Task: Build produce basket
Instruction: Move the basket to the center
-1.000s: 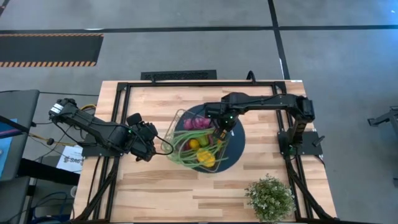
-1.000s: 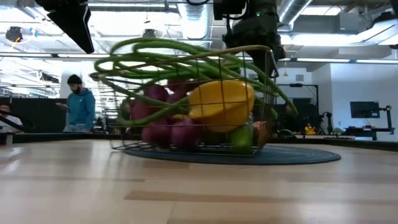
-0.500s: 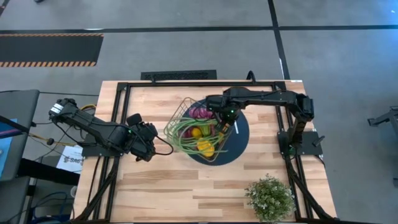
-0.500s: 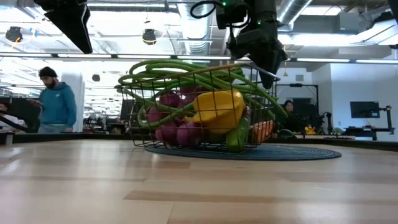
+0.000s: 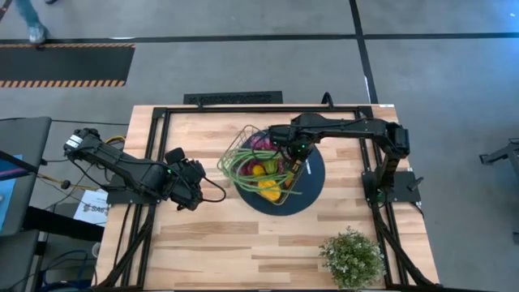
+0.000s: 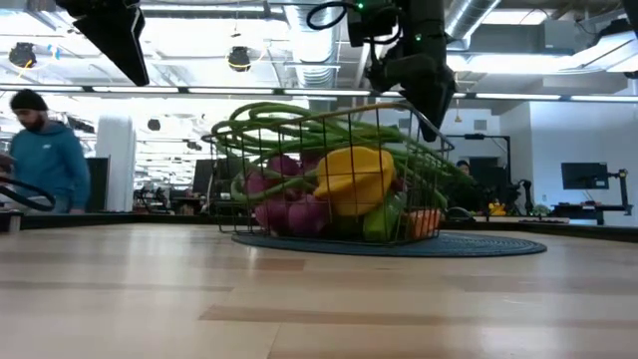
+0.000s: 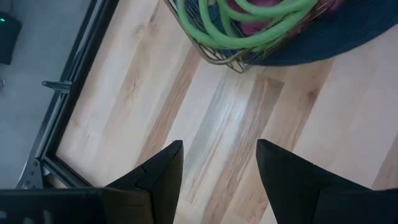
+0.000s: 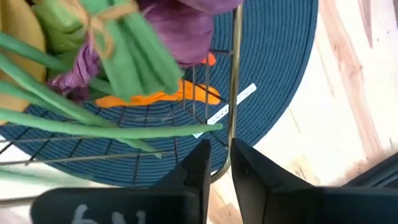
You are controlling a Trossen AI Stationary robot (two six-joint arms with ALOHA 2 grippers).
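The wire basket (image 5: 266, 165) sits on the round dark blue placemat (image 5: 312, 182) near the table's middle, and it looks fully loaded. Long green beans (image 6: 299, 120) loop over the top, purple onions (image 6: 284, 199) fill one side, a yellow piece (image 6: 354, 179) lies in the middle, and something orange (image 8: 180, 93) rests on the mesh floor. No loose produce shows on the bare wood, so the filling seems done. What may remain is a last nudge of the basket to its final spot and pulling the arms clear.

The right gripper (image 8: 216, 163) is at the basket's rim on the side away from the left arm. Its fingers are set narrowly apart, straddling the wire of the basket's top rim. The wire runs in the gap between them, but whether they pinch it or stand just off it I cannot tell.

The left gripper (image 7: 217, 165) hangs above bare wood beside the placemat, fingers moderately apart and empty, with the basket's near corner just ahead of it.

A small white tag (image 8: 227, 109) lies on the placemat just ahead of the right gripper's fingertips; nothing on it can be read. Pale marks on the right gripper's body are too blurred to read.
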